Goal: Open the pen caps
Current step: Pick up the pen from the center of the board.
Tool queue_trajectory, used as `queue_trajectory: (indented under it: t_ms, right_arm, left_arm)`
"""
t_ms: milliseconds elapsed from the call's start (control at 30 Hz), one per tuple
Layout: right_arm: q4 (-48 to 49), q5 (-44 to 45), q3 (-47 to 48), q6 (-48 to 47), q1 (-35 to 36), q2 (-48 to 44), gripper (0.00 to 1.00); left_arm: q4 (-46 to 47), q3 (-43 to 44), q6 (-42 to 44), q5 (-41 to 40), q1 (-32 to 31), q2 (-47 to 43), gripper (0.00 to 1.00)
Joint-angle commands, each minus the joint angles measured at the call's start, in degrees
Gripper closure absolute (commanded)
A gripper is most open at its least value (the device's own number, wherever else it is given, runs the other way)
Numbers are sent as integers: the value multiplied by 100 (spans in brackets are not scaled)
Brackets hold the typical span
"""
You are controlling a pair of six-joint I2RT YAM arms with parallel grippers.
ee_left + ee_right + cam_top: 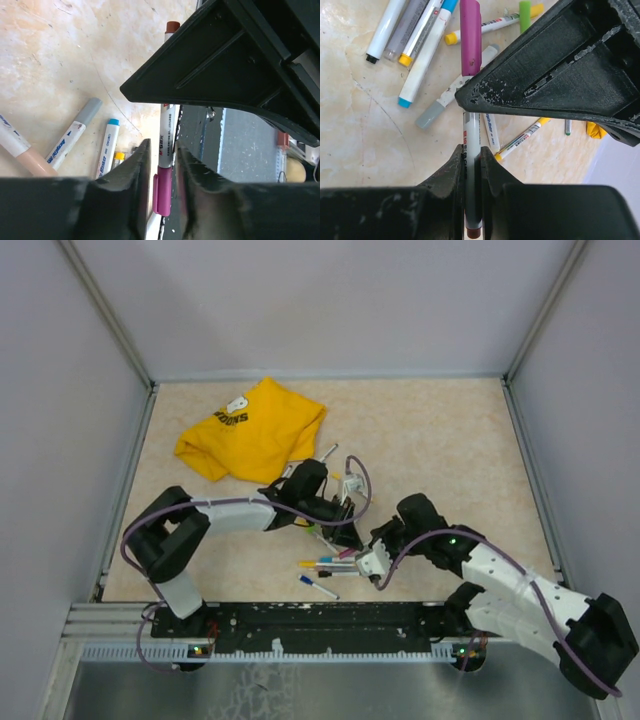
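while both arms reach in over the middle of the table (450, 440), the wrist views tell most of it; the right gripper (471, 150) has its two fingers squeezed together on the white barrel of one pen (471, 132), down near its brown end (472, 232) at 6 o'clock in that view; from there the barrel runs straight up toward 12 o'clock, partly hidden, and finishes in the purple cap (470, 35); seen from the left wrist the same pen stands the other way round, cap at 6 o'clock and brown end at 12; the left gripper (162, 146) has a finger on each side of that cap, really close, but whether they pinch it or just flank it i honestly can't tell; the cap looks seated on the barrel, no gap at the join; the pen is lifted clear of the table, between the two arms; in the top view the left gripper sits about at the table's centre and the right gripper is near it, at roughly 5 o'clock from it, tips facing each other; the loose pens (320, 566) lie in a small scatter toward 6 o'clock of the table, just beside the right gripper on its 9 o'clock side, with blue, yellow, green and grey ends showing; the yellow t-shirt (250, 430) is crumpled at about 11 o'clock, well apart from the scatter
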Motion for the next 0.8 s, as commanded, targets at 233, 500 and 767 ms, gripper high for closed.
queue_trajectory:
  t_ms: [233,500,767]
  right_arm:
    - [-95,-487,415,1025,-93,-203,100]
    - [-379,-940,660,1897,-346,-277,100]
    - [-692,-1333,1232,3030,-520,234,100]
  left_arm:
    - [1941,-1461,-531,-1427,-14,-1845,37]
    - [4585,-3337,-1169,-2482,81,-3092,13]
    - [6176,-4401,-1510,-3281,125,-3558,1]
